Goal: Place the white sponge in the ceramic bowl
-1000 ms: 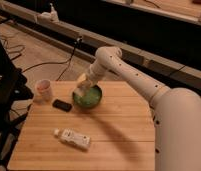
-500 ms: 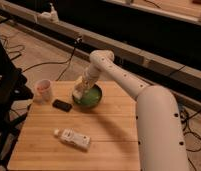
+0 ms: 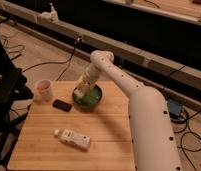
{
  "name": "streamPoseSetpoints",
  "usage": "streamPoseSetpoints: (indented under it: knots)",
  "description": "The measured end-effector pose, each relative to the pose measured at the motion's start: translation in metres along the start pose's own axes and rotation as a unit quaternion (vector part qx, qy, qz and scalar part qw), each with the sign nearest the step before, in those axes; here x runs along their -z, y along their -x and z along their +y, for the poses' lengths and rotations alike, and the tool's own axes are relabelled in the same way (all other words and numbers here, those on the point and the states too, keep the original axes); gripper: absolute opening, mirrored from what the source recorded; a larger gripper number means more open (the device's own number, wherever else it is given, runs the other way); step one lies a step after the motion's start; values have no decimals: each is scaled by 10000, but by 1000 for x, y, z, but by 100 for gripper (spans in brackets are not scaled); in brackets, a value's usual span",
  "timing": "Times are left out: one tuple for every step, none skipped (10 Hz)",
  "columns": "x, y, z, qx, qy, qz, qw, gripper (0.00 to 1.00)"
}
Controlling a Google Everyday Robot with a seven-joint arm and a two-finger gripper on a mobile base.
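Note:
The ceramic bowl (image 3: 94, 101), green inside with a dark rim, stands at the back middle of the wooden table (image 3: 104, 135). My gripper (image 3: 81, 92) hangs over the bowl's left half, low inside its rim. A pale off-white piece, the white sponge (image 3: 80, 94), shows at the gripper's tip inside the bowl. I cannot tell whether it is held or lying in the bowl. My white arm (image 3: 124, 82) reaches in from the lower right.
A small pale pinkish cup (image 3: 43, 90) stands at the table's back left. A black flat slab (image 3: 62, 105) lies left of the bowl. A white labelled bottle (image 3: 74, 138) lies near the front left. Cables run over the floor behind the table.
The arm has stretched further in from the right and the gripper has sunk lower over the bowl's left half. The bowl, cup, slab and bottle have not moved.

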Motion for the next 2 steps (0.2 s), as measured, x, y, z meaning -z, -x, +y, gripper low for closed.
streamPoseSetpoints:
  knots:
    - [0, 0, 0, -1, 0, 0, 10000, 80]
    - [0, 0, 0, 3, 0, 1, 10000, 80]
